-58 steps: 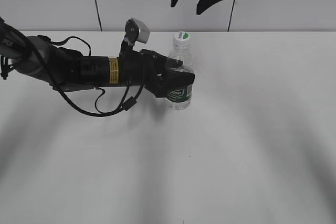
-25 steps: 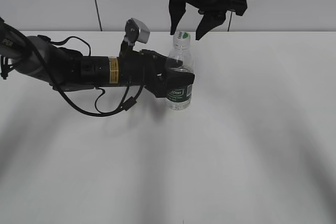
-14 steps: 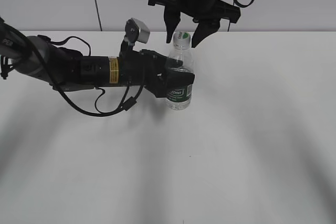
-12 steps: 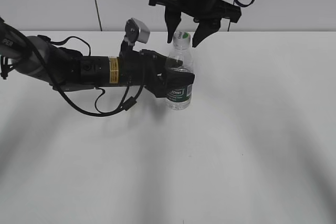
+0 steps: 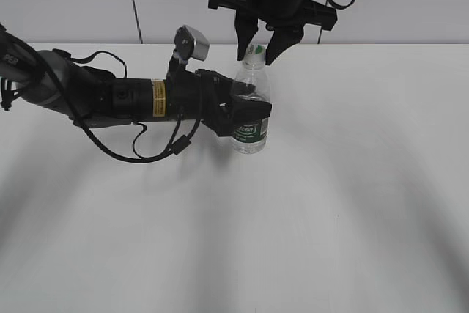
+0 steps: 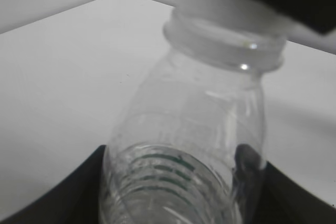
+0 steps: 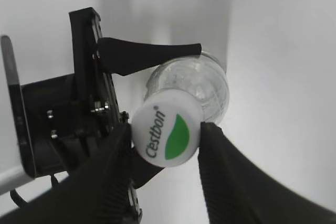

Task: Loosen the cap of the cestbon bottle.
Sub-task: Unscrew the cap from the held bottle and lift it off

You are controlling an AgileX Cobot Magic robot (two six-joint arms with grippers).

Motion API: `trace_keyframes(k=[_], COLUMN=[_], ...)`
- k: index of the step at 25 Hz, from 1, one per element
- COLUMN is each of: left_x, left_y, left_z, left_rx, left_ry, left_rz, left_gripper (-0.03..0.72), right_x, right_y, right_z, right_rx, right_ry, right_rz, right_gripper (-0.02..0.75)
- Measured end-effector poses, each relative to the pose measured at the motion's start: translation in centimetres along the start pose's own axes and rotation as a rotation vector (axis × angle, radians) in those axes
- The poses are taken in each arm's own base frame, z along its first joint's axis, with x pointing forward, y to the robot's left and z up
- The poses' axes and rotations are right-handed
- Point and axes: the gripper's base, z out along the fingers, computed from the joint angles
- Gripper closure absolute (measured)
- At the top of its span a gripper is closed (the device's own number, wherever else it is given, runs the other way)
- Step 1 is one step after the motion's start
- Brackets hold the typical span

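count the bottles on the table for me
1. The cestbon bottle stands upright near the table's far edge, held around its body by the left gripper, with the right gripper at its cap.

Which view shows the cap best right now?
The right wrist view: the cap faces the lens, lettering readable, between the right gripper fingers. The exterior view shows it small; the left wrist view only a blurred edge.

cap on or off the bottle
On: the cap sits atop the upright bottle, between the right end effector fingers.
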Motion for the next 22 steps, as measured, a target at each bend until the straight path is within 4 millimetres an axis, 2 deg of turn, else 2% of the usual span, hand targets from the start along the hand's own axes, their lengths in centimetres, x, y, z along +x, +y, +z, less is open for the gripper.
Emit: trace_keyframes(k=[4,14,22], left_x=[0.00,0.03,0.06], left_y=[0.00,0.00,-0.06], left_z=[0.00,0.00,0.00], left_rx=[0.000,0.000,0.007], left_ry=[0.000,0.003,0.012], left_rz=[0.000,0.002,0.011], left_gripper=[0.270,0.270,0.270], right_x=[0.00,-0.05,-0.11], right_y=[0.00,-0.08,-0.10], right_z=[0.00,-0.02,-0.10], right_rx=[0.000,0.011,0.017], right_ry=[0.000,-0.001,-0.002], right_rz=[-0.088,-0.726,-1.094], right_gripper=[0.431,0.435,0.437])
